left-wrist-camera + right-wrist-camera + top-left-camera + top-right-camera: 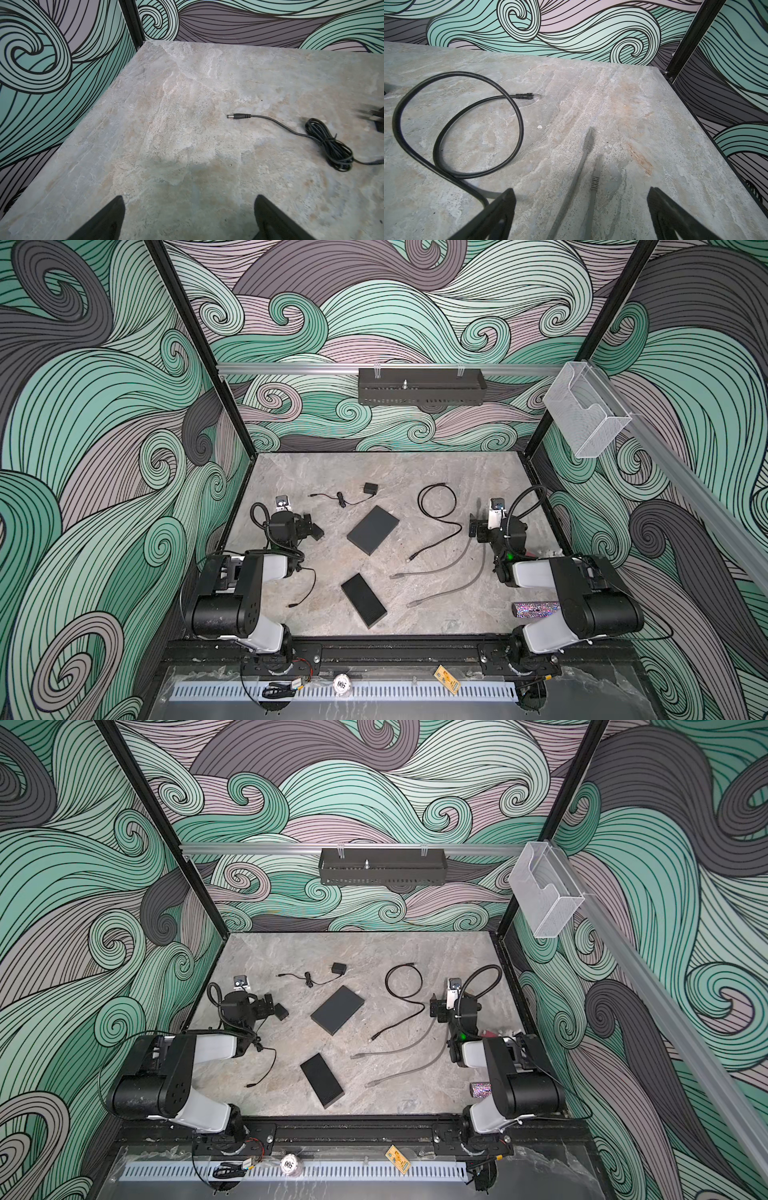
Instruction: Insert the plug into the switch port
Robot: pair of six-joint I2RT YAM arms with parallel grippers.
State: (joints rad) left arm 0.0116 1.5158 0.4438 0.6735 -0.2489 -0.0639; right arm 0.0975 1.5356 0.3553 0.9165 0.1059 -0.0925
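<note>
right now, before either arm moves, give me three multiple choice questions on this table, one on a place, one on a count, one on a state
1. In both top views, where does the black looped cable lie?
A. right of the far black box
B. on top of it
C. left of it

2. How many flat black boxes lie on the table?
A. one
B. two
C. three

3. What is the right gripper doing?
A. shut on a grey plug
B. open and empty
C. shut on the black cable

Answers:
1 A, the loop sits to that box's right, apart from it.
2 B, only the far black box and the near black box show.
3 B, its jaws stand wide apart and grip nothing.
</note>
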